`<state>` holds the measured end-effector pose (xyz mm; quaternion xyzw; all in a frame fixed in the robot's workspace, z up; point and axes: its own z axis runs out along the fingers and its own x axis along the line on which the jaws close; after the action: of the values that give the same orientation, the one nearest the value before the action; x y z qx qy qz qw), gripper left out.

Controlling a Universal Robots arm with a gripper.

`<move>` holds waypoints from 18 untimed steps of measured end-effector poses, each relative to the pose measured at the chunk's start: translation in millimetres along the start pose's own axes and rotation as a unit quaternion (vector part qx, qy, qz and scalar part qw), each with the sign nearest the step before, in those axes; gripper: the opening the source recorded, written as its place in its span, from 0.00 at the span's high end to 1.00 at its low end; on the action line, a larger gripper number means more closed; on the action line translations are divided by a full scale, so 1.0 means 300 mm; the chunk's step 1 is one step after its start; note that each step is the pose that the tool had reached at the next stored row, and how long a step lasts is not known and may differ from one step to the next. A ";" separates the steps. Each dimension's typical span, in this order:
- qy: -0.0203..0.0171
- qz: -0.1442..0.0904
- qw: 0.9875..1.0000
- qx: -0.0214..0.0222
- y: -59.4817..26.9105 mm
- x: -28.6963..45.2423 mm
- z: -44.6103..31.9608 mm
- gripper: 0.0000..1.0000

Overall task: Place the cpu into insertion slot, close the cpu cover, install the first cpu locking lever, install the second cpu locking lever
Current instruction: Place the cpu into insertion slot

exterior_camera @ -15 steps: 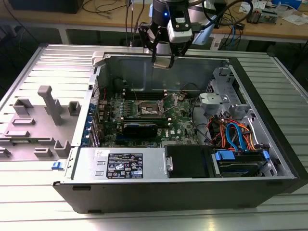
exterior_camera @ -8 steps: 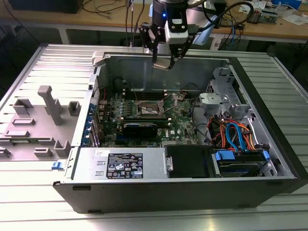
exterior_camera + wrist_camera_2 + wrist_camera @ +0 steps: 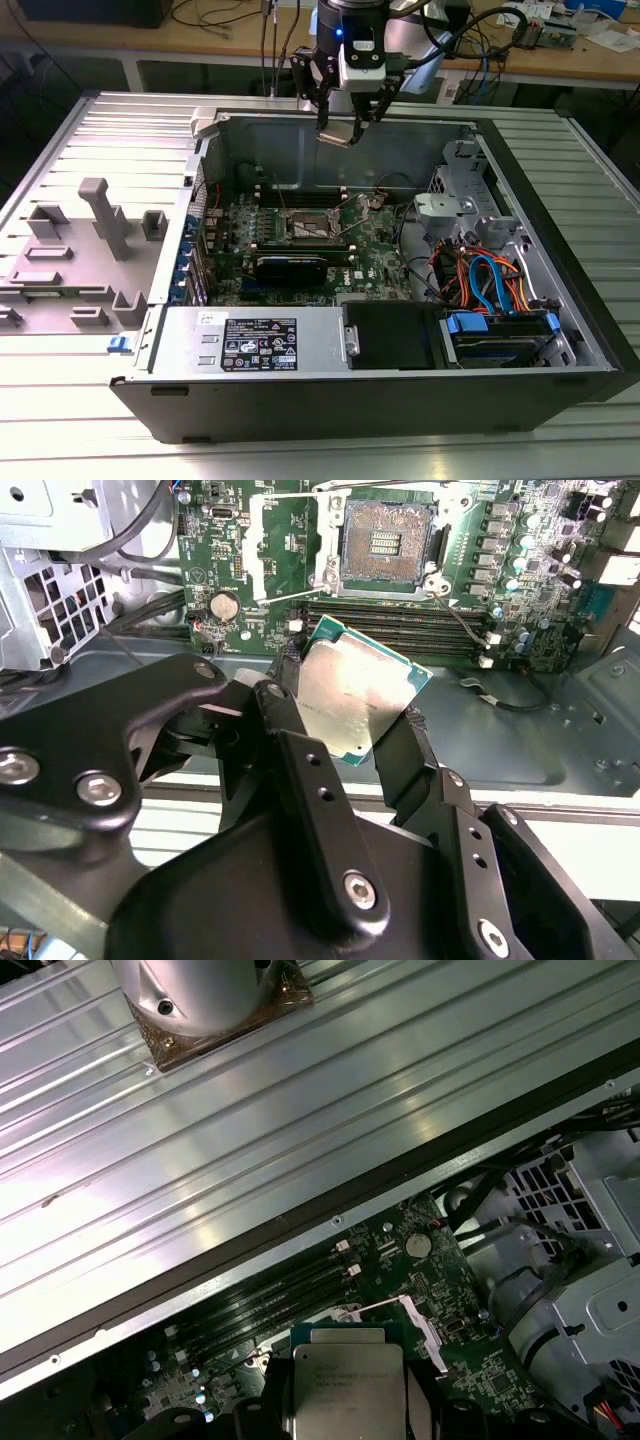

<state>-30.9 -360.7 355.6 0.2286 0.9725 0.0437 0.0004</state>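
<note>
1. Grey plastic fixtures (image 3: 105, 215) stand on the ribbed table (image 3: 60, 420), off the open computer case's (image 3: 400, 400) left edge in the exterior view.
2. The insertion slot (image 3: 313, 226) (image 3: 385, 542) lies uncovered mid-motherboard.
3. The gripper (image 3: 347, 122) (image 3: 345, 715) hangs over the case's far edge. Its fingers are pinched on the tilted cpu (image 3: 340, 133) (image 3: 360, 695) (image 3: 345, 1385), clear of the slot.

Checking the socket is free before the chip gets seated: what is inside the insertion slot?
In the second wrist view the insertion slot is empty, its contacts bare; the cpu is clamped in the hand. In the first wrist view the cpu blocks the view of the slot.
</note>
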 end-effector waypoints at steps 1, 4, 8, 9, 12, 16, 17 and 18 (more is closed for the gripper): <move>0.000 0.000 1.000 0.000 0.000 0.000 0.000 0.46; 0.000 0.000 1.000 0.000 0.000 0.000 0.000 0.46; 0.000 0.000 1.000 0.000 0.000 0.000 0.000 0.46; 0.000 0.000 1.000 0.000 0.000 0.000 0.000 0.46; -0.001 0.011 1.000 0.000 0.000 0.000 0.001 0.46; -0.004 0.040 0.999 0.000 -0.001 0.000 0.006 0.46; -0.004 0.044 0.999 0.000 -0.001 0.000 0.007 0.46; -0.004 0.048 0.999 0.000 -0.001 0.000 0.009 0.46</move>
<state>-30.9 -360.7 353.0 0.2753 0.9604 0.0428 0.0025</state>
